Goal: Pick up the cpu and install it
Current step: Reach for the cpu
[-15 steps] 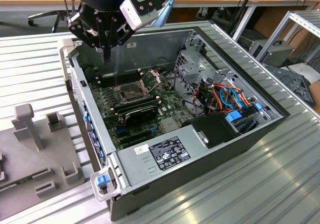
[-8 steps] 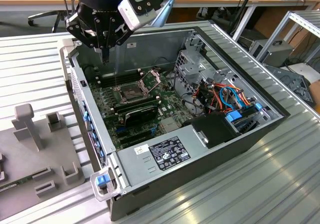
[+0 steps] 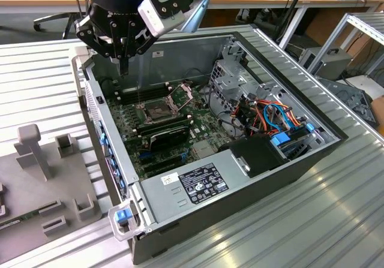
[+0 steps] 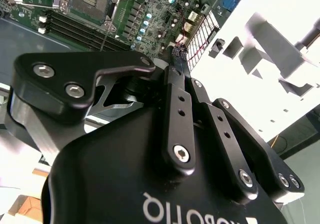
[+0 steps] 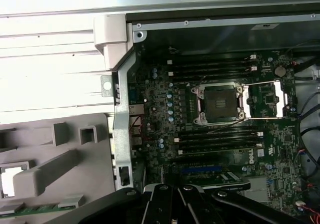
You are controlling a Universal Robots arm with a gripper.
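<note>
- Black end effector [image 4: 176,58] looms closest in the second wrist view, its fingers drawn together to a point. Whether anything thin is pinched between them cannot be told.
- Seen in the exterior view, it hangs above the open computer case [image 3: 282,166]. It is over the part of the green motherboard [image 5: 165,108] toward the exterior view's left, clear of the board.
- On the motherboard, the square socket [image 5: 220,102] shows a dark centre, with its hinged metal frame [image 5: 272,99] swung open beside it. Rows of memory slots [image 5: 215,68] run along both of its flanks.
- The cpu cannot be placed with certainty. A pale, bright square [image 5: 10,179] sits in a framed recess of the grey fixture [image 3: 66,178] beside the case, too washed out to identify.
- The fixture, with upright blocks and a tall post, lies on the ribbed metal surface [image 3: 336,220] at the exterior view's left, just beside the case wall.
- Orange and blue cables [image 3: 270,115] bunch inside the case toward the exterior view's right, near a labelled metal cover [image 3: 198,184].
</note>
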